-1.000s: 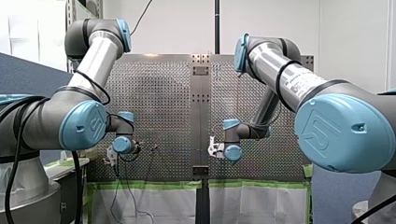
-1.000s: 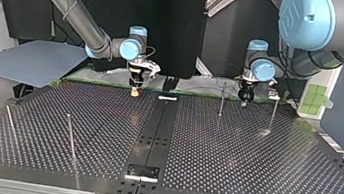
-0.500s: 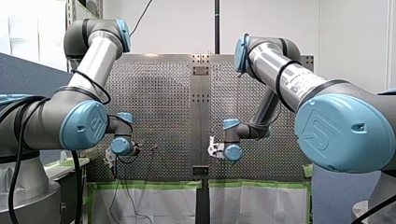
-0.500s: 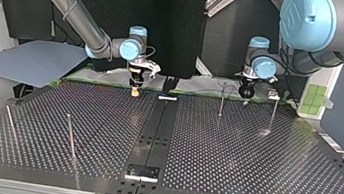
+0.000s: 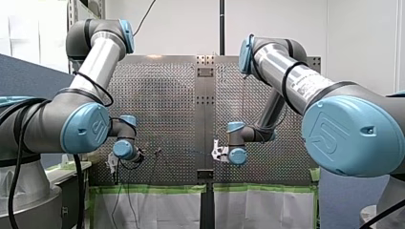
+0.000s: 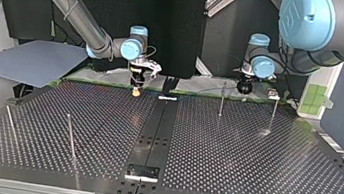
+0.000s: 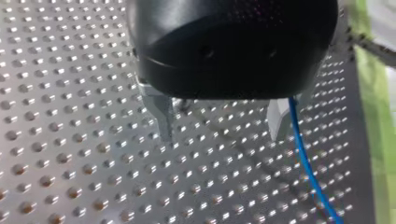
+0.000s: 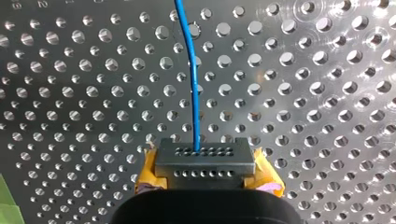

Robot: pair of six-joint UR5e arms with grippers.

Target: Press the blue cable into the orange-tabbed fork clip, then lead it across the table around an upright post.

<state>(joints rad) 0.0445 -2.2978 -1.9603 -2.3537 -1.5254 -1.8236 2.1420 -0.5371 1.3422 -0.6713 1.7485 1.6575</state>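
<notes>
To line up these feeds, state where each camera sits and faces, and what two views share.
Front view: behind and above the arms, looking over the perforated table; my left arm left, my right arm right.
Top view: across the table, facing the arms; my left claw at right, my right claw at left.
Left wrist view: looks along my left claw, open, at the table.
Right wrist view: along my right claw, shut on the blue cable.
Both wrist views show the blue cable.

The cable [image 8: 191,70] is bright blue against the silver-grey surface [image 8: 327,93], which has a regular grid of round holes. My left hand [image 7: 220,135] is black with bare metal fingers [image 7: 161,114], my right hand [image 8: 205,161] has yellow pads [image 8: 146,173], and the tape [image 7: 371,116] at the surface's edge is green.
</notes>
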